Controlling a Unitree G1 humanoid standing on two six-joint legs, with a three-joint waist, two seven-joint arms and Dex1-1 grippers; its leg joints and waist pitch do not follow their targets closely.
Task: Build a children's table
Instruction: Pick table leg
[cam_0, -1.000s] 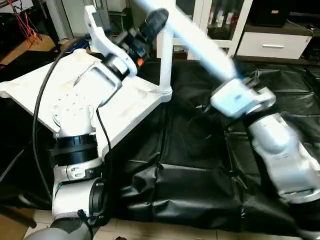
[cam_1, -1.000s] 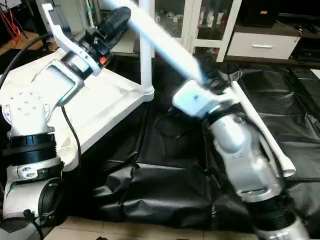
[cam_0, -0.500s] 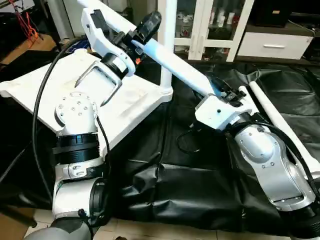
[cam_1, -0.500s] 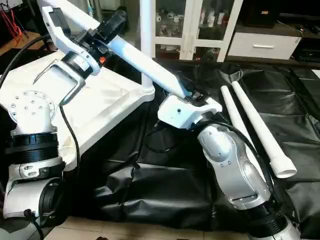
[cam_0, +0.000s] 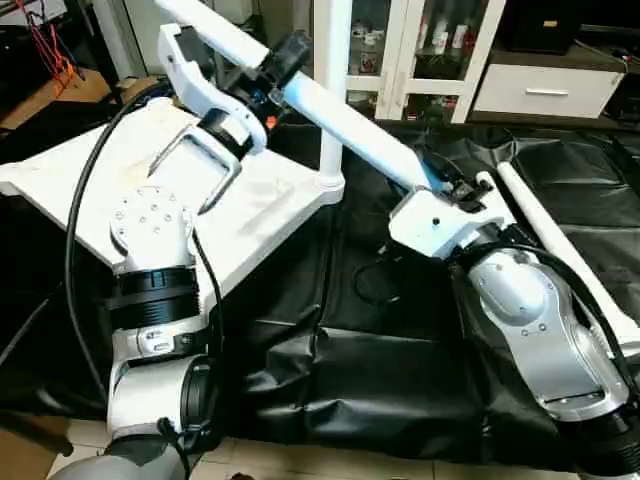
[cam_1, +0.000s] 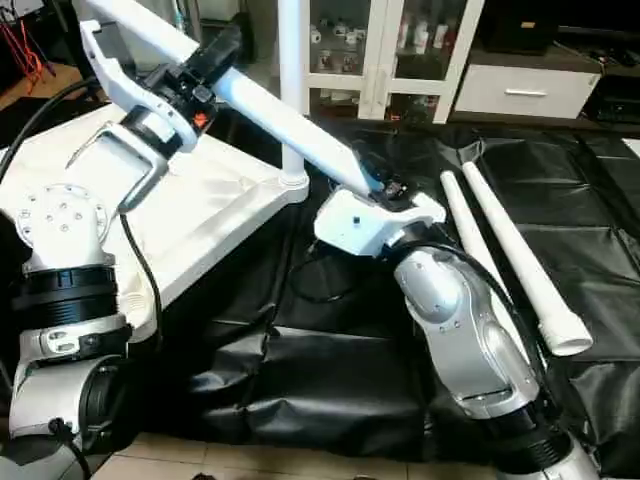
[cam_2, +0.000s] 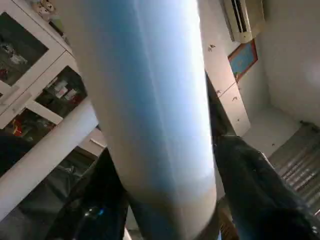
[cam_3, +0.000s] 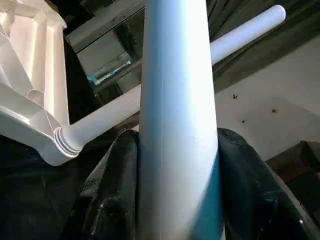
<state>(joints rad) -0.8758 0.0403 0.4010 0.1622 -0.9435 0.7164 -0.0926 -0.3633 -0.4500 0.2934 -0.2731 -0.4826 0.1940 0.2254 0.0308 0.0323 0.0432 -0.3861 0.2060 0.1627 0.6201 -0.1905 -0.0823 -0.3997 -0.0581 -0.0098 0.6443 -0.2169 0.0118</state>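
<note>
From the left eye view you have the table top (cam_0: 250, 200) lying underside up on the black sheet (cam_0: 400, 380), with one leg (cam_0: 330, 90) already standing upright in its right corner socket, so one leg is done as far as you can see. A second leg (cam_0: 340, 110) runs slanted between your arms: the right pincer (cam_0: 440, 185) grips its lower end, and the left pincer (cam_0: 275, 75) sits around its upper part. From the right eye view you can count two more legs (cam_1: 510, 255) lying side by side on the sheet, just beyond your right forearm, untouched; so I judge three legs are left to screw in, the held one first. In the left wrist view the held leg passes between the black fingers (cam_2: 250, 195), which flank it closely, but you cannot tell whether they press on it or stand just clear. In the right wrist view the fingers (cam_3: 115, 190) clamp the leg on both sides, and behind it the mounted leg meets its ribbed corner socket (cam_3: 57, 145).
</note>
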